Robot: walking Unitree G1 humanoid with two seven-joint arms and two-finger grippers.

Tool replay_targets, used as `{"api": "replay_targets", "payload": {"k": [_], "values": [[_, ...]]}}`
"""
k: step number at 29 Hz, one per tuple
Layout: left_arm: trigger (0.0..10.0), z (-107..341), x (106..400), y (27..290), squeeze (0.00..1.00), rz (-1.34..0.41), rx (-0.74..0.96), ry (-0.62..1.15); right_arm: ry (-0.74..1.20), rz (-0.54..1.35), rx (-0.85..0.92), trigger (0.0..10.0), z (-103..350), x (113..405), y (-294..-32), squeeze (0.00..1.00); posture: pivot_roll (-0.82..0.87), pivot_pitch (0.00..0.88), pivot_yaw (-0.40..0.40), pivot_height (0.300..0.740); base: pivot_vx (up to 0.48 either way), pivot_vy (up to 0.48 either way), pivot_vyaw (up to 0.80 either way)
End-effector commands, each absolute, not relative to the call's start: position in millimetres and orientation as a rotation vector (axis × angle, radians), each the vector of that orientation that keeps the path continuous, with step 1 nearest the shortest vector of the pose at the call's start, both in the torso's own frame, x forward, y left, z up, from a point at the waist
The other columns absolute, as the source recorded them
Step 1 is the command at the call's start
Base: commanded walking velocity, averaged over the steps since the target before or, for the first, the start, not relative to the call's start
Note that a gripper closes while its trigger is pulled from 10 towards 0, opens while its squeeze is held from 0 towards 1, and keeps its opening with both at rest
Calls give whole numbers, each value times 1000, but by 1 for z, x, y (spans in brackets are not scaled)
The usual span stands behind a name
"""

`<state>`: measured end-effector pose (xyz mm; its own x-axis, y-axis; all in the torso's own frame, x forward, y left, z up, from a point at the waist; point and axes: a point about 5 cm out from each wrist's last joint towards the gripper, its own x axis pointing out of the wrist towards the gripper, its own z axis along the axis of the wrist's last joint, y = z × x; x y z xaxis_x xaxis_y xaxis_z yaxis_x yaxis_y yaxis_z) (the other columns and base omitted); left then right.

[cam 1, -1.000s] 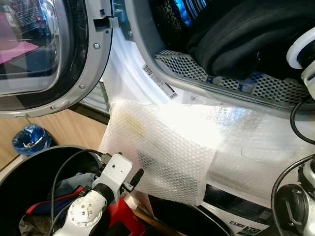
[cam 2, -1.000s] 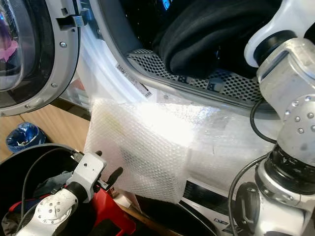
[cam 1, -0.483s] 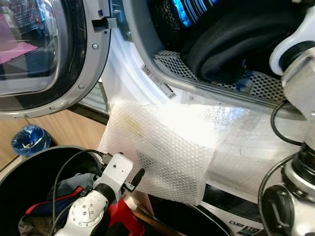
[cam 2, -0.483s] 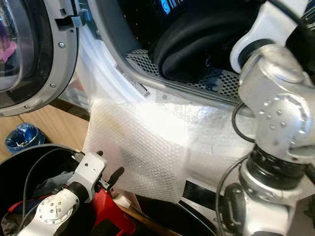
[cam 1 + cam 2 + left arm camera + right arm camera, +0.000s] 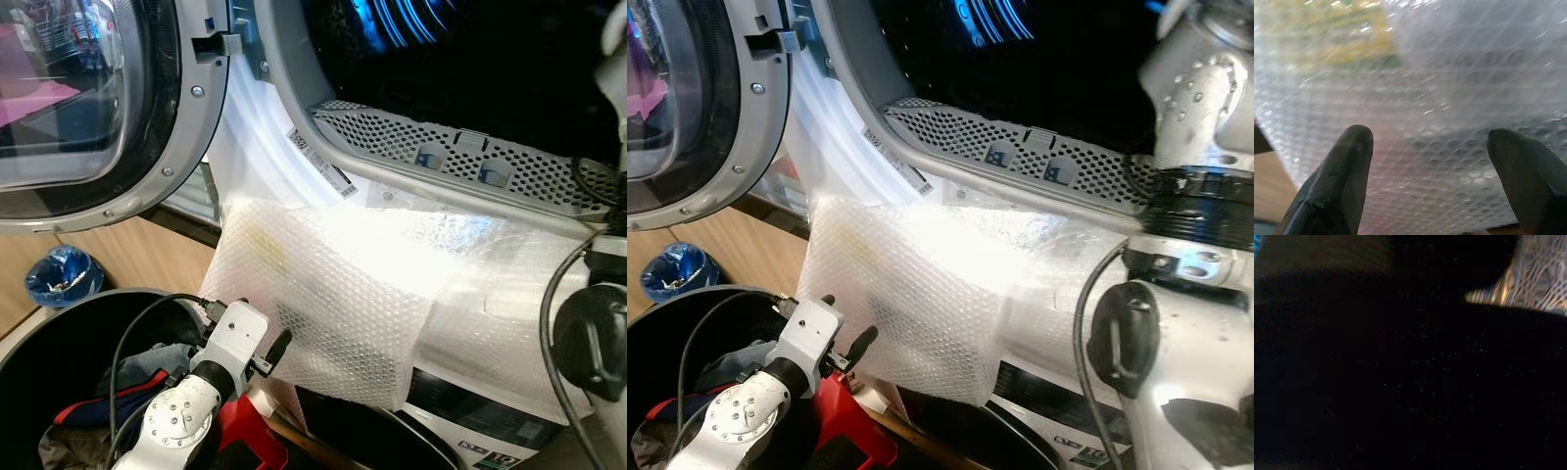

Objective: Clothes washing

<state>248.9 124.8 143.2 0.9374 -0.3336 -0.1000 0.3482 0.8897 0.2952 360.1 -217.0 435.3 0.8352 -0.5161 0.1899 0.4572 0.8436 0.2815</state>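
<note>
L gripper (image 5: pixel 1425 147) open by bubble wrap (image 5: pixel 333 294); drum (image 5: pixel 470 69) label unreadable.

Counts: 1 washing machine (image 5: pixel 294 127) w/ 1 open door (image 5: pixel 88 108). 1 bubble-wrap sheet (image 5: pixel 333 294). 1 black basket (image 5: pixel 59 343) w/ clothes (image 5: pixel 137 377). 1 blue bag (image 5: pixel 61 276) on floor. 2 silver arms; 1 tool (image 5: pixel 1425 156), 2 black fingers (image 5: pixel 1342 171).

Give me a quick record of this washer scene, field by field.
Washer door: swung open, at the robot's left
Drum: dark inside, contents not discernible
Bubble wrap: draped over the washer front below the opening
Laundry basket: black, lower left, holding clothes
Left gripper: fingers open, facing the bubble wrap
Right arm: reaches into the drum
</note>
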Motion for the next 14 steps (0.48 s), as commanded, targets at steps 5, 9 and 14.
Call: {"api": "replay_targets", "payload": {"k": [5,9,14], "values": [[10000,139,246,124,0,-368,325,74,-201,-388,164,10000,424,364,-193,0,-166,137,-17,740,0,0,0],[10000,138,247,123,0,-379,325,77,-238,-370,138,10000,433,351,-196,0,-172,137,-16,740,0,0,0],[10000,138,247,122,0,-384,327,79,-233,-351,103,10000,432,343,-201,0,-169,135,-17,740,0,0,0]]}}
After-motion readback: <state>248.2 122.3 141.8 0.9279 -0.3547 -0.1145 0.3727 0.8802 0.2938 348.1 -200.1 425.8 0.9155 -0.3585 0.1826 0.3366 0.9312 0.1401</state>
